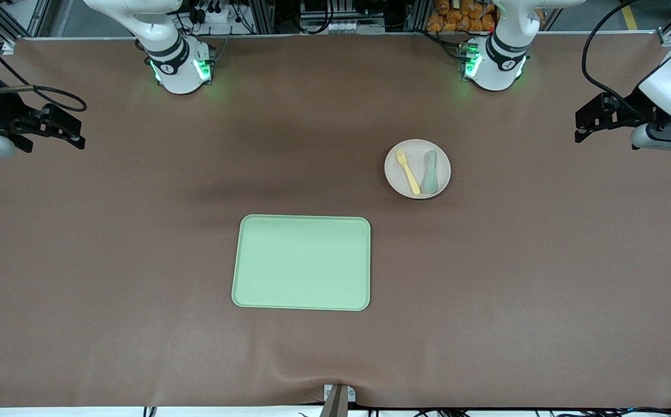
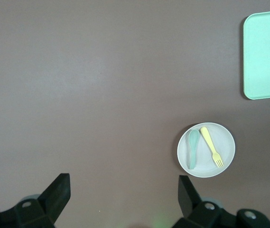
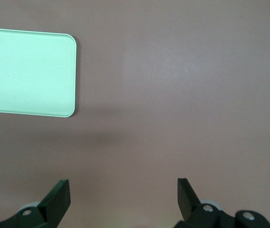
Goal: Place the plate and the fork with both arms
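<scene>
Front view: left hand (image 1: pixel 579 123), right hand (image 1: pixel 77 128) wide open, empty.

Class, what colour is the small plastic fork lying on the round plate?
Yellow small plastic fork; front view.

Matt plastic plate (image 1: pixel 417 169), fork (image 1: pixel 407 171), spoon (image 1: pixel 429 171) and tray (image 1: pixel 301 262) lie on smooth brown matt table covering (image 1: pixel 138 260).

Green tray (image 1: pixel 301 262), grey-green spoon (image 1: pixel 429 172)
</scene>
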`<move>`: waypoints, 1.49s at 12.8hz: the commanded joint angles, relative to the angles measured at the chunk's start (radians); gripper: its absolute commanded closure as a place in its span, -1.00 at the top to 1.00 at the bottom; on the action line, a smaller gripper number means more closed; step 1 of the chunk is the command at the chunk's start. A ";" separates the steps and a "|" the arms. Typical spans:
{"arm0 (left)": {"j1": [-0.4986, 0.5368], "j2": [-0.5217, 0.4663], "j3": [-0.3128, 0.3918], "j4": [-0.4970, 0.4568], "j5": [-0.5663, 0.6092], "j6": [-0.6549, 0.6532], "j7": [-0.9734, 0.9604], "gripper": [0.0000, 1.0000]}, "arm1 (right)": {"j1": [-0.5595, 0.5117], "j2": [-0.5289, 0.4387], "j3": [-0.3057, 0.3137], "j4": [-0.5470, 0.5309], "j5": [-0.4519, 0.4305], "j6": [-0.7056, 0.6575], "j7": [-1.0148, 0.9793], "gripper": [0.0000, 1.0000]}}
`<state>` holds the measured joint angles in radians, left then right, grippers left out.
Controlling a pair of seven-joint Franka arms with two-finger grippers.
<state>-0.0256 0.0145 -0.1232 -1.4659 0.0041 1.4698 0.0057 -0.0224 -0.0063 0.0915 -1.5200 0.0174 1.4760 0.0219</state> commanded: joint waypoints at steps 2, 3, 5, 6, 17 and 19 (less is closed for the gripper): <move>0.006 -0.030 -0.004 -0.025 -0.006 0.012 0.000 1.00 | 0.001 -0.012 -0.003 -0.003 0.001 -0.008 -0.008 1.00; 0.006 -0.030 -0.004 -0.027 -0.006 0.012 0.000 1.00 | 0.001 -0.012 -0.003 -0.003 0.001 -0.008 -0.008 1.00; 0.007 -0.030 -0.004 -0.027 -0.006 0.012 0.000 1.00 | 0.001 -0.012 -0.003 -0.002 0.001 -0.006 -0.008 1.00; 0.006 -0.030 -0.004 -0.027 -0.006 0.012 0.000 1.00 | 0.001 -0.012 -0.003 -0.002 0.001 -0.008 -0.008 1.00; 0.009 -0.028 -0.003 -0.040 -0.009 -0.006 -0.018 1.00 | 0.001 -0.012 -0.003 -0.003 0.003 -0.008 -0.008 1.00; 0.009 -0.028 0.002 -0.041 -0.009 -0.009 -0.032 1.00 | 0.001 -0.012 -0.003 -0.003 0.001 -0.008 -0.008 1.00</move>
<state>-0.0253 0.0144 -0.1224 -1.4801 0.0041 1.4653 -0.0083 -0.0224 -0.0063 0.0915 -1.5200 0.0174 1.4757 0.0219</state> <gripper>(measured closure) 0.000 0.000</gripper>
